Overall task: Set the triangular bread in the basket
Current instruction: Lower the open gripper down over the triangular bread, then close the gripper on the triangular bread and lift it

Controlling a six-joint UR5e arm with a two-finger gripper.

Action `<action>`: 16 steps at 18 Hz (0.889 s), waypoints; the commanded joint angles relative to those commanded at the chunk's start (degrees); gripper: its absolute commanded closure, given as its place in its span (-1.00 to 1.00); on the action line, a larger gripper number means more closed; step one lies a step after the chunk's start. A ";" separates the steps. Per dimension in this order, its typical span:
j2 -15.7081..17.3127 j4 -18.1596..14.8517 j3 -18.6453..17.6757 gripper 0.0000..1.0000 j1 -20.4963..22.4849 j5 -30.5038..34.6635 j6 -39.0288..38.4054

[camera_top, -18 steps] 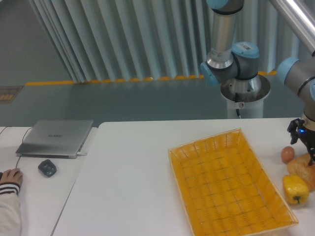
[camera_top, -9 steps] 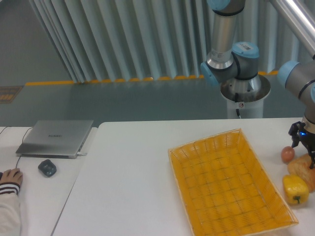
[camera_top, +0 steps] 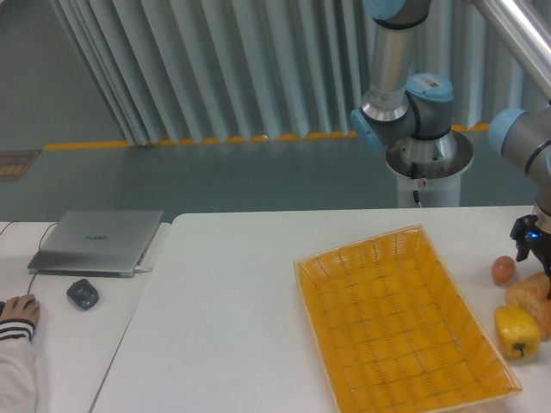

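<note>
My hand (camera_top: 544, 274) sits on the golden-brown triangular bread (camera_top: 531, 292) at the white counter (camera_top: 224, 310) edge, right of the yellow woven wicker basket (camera_top: 392, 323); grip wide open. Grey ribbed curtains (camera_top: 215, 69) behind.

On my white table (camera_top: 224, 301) I see a yellow pepper (camera_top: 516, 330) and, near it, a brown egg (camera_top: 503, 270). Far to the side lie a closed laptop (camera_top: 97, 240) and a mouse (camera_top: 83, 293).

faint logo mark on the closed laptop (camera_top: 96, 239) lid, too small to read, no other text legible
</note>
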 joint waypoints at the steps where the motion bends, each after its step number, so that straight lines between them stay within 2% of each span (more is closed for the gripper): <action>1: 0.00 0.00 0.09 -1.00 0.00 -0.09 0.00; 7: -1.58 0.61 0.00 -0.99 -0.44 -0.26 -0.35; 11: -2.37 3.07 -0.52 -0.98 -1.23 -0.18 -0.97; 13: -2.64 3.25 -0.61 -0.92 -1.32 -0.26 -1.05; 16: -2.55 3.34 -0.52 -0.23 -1.23 -0.26 -0.79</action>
